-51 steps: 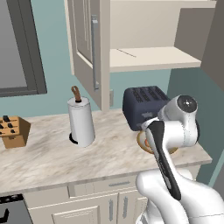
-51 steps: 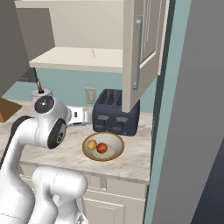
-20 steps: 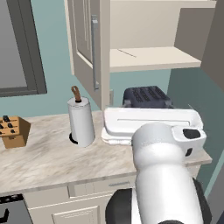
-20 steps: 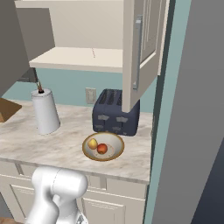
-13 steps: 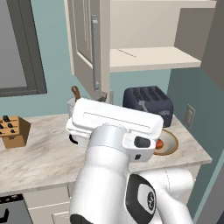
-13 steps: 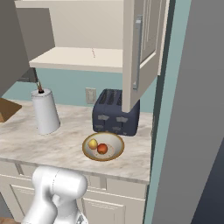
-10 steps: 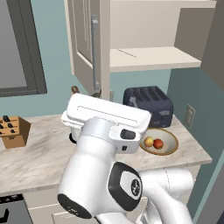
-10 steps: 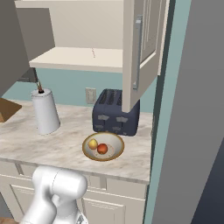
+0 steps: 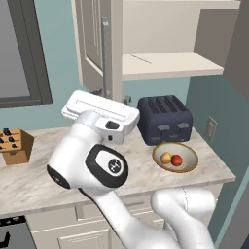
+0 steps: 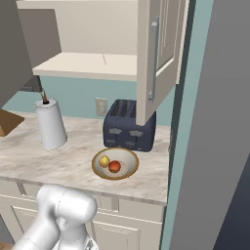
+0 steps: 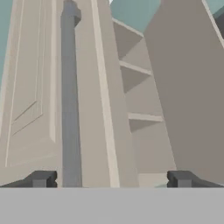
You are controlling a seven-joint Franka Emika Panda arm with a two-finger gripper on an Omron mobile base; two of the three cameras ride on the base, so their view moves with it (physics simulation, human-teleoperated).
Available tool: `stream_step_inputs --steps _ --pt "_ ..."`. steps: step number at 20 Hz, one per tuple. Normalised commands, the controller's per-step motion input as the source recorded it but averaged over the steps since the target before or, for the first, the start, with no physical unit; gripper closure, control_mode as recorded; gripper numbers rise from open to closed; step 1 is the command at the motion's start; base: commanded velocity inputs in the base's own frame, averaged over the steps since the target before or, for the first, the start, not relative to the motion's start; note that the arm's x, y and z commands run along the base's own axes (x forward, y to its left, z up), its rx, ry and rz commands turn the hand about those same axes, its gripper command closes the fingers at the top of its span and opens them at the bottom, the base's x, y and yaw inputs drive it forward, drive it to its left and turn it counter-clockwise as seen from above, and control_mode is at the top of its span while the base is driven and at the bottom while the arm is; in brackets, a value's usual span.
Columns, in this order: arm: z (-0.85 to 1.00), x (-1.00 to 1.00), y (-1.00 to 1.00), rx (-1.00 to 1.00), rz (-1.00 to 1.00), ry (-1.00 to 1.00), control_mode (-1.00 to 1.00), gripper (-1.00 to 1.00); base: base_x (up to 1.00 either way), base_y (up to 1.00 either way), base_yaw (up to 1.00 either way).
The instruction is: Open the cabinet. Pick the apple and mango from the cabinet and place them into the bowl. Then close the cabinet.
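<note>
Hand view put the cabinet's (image 11: 30, 87) left door right ahead, and the hand (image 11: 109, 179) was gaping wide, its 2 dark tips spread far apart and gripping nothing. The grey bar handle (image 11: 70, 100) ran lengthwise up that picture, standing just inside the left tip, so the hand was a touch off-centre from it, with the door's edge nearer the middle of the gap. In the left base view the same handle (image 9: 105, 53) stood vertical on the swung-out left door, above and just beyond the arm's white head. Over on the worktop (image 10: 58, 161), the bowl (image 10: 115, 163) already held both fruits, the mango (image 10: 104, 160) and the apple (image 10: 114, 167) side by side, near the dark toaster (image 10: 128, 126). Both doors hung open, the shelf (image 10: 88, 66) bare, so by the look of it only the closing was left. That move turned on 1 thing: the bar's long axis was upright and lay ahead, slightly to the left-tip side, so the hand would need to meet or push that door squarely across it.
</note>
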Motion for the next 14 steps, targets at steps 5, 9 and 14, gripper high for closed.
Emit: stream_step_inputs --steps 5,9,14 --pt "-0.02 0.95 -0.24 0.01 -0.09 0.08 -1.0 -1.0 0.0 0.0 0.0" --pt "-0.07 0.62 -0.7 0.02 -0.12 0.04 -1.0 -1.0 0.0 0.0 0.0" --pt "-0.41 0.77 -1.0 0.01 -0.12 0.0 -1.0 -1.0 0.0 0.0 0.0"
